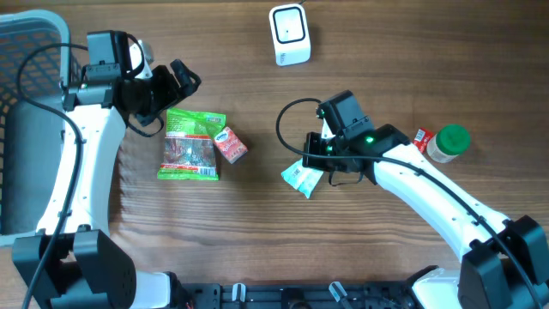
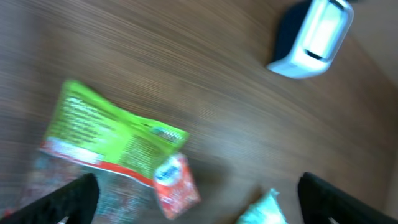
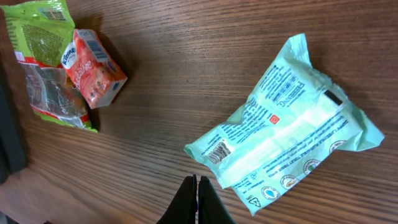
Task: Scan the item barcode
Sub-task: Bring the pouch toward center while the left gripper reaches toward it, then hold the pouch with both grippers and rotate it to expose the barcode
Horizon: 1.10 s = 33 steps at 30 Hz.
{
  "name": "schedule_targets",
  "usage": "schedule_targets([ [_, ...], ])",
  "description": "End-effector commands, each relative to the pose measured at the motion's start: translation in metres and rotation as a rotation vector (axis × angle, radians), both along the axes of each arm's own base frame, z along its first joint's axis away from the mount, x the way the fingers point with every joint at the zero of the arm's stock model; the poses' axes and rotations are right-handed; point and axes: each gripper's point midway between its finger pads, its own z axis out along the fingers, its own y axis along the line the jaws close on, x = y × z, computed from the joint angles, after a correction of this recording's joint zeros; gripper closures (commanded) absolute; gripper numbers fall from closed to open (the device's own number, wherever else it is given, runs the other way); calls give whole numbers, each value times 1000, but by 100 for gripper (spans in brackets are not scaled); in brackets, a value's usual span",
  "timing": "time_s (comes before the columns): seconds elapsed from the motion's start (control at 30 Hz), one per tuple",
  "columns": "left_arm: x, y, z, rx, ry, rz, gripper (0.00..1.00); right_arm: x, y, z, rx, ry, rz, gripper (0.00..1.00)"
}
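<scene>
Step in hand, as judged: approach before pick-up. No item is lifted yet and nothing is presented to the scanner (image 1: 289,34), which is stood near the far edge of the tabletop (image 1: 257,240), approx. mid-width.

L gripper (image 1: 168,101) is seen spread wide and empty. It is hung over the left part of the tabletop, at the far end of the green snack packet (image 1: 192,146). A small red carton (image 1: 232,146) is laid touching that packet's right side; both lie flat.

R gripper (image 3: 198,186) is seen pinched tight, fingers together, holding nothing. It is placed just beside the mint-green pack (image 3: 286,124), near the tabletop centre. A barcode (image 3: 217,151) is shown face-up on the pack corner nearest the fingertips.

Which item is meant can't be told from the task line; the mint-green pack looks likelier, given the R gripper beside it.

Next move, prob.: L gripper to be shut and moved right to the mint-green pack, and the item lifted w/ its barcode turned to the scanner window. The packet's barcode isn't made out in the blurred left wrist view.
</scene>
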Motion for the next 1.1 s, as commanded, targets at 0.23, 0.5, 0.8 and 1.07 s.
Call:
schedule_targets([
  [0.23, -68, -133, -52, -113, 176, -441, 96, -19, 3, -4, 47, 59, 120, 96],
  [0.5, -95, -196, -97, -96, 253, -591, 96, -30, -4, -3, 89, 124, 156, 96],
  [0.8, -108, -220, -135, -83, 324, -643, 96, -31, -23, -4, 182, 142, 188, 96],
  [1.07, -117, -235, -145, -67, 332, -677, 96, -36, -15, -31, 274, 84, 202, 96],
])
